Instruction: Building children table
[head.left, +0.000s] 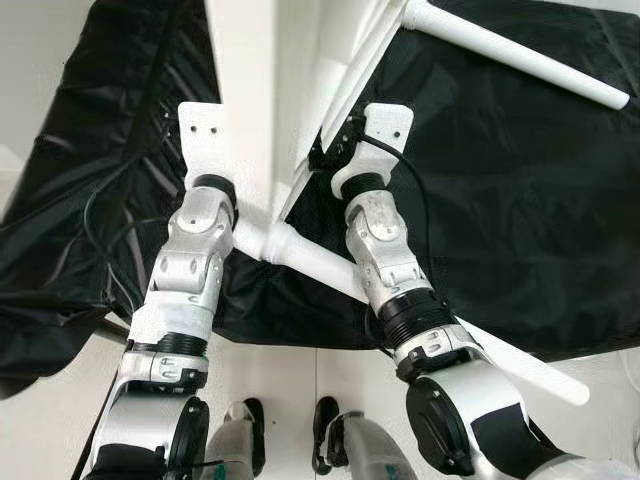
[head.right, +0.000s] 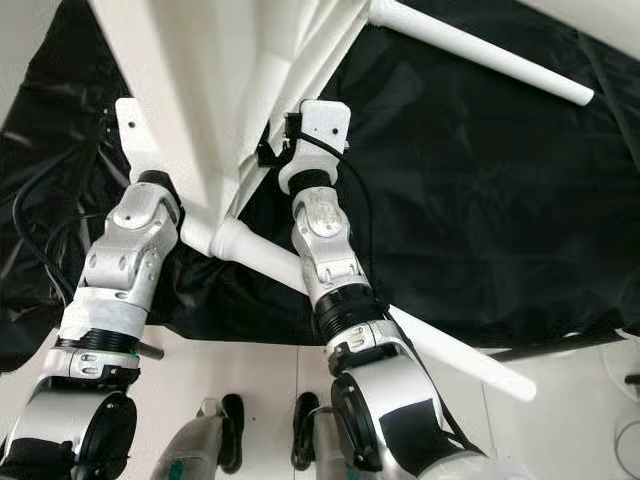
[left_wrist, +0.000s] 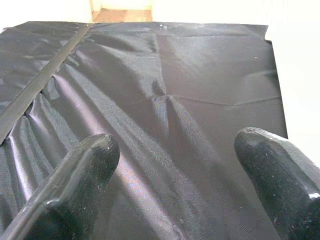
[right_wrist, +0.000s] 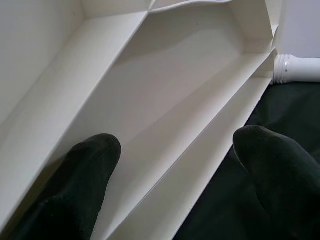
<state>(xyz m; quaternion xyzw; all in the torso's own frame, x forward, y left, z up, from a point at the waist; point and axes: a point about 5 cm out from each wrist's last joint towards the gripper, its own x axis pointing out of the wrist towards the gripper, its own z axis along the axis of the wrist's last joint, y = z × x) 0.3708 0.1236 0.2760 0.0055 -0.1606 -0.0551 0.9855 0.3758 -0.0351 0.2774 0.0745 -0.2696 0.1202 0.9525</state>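
I have the right gripper (right_wrist: 175, 185) spread wide, nothing between its rounded black fingers (right_wrist: 85, 170), hovering beside the ribbed underside of the white plastic table (right_wrist: 150, 100), smooth and matte with raised straight walls. The left gripper (left_wrist: 175, 185) is likewise released, its glossy fingertips (left_wrist: 85, 165) apart above the black sheet (left_wrist: 165, 100), a creased woven fabric with a faint sheen. From the head, the table stands on its side edge on that sheet, between my two silver arms. One round white leg (head.left: 300, 250) juts out from its corner socket toward me and passes beneath the right forearm (head.left: 385, 250); another leg (head.left: 520, 55) angles away at the far right. A black cable (head.left: 110, 230) loops over the sheet by the left arm (head.left: 190, 270).
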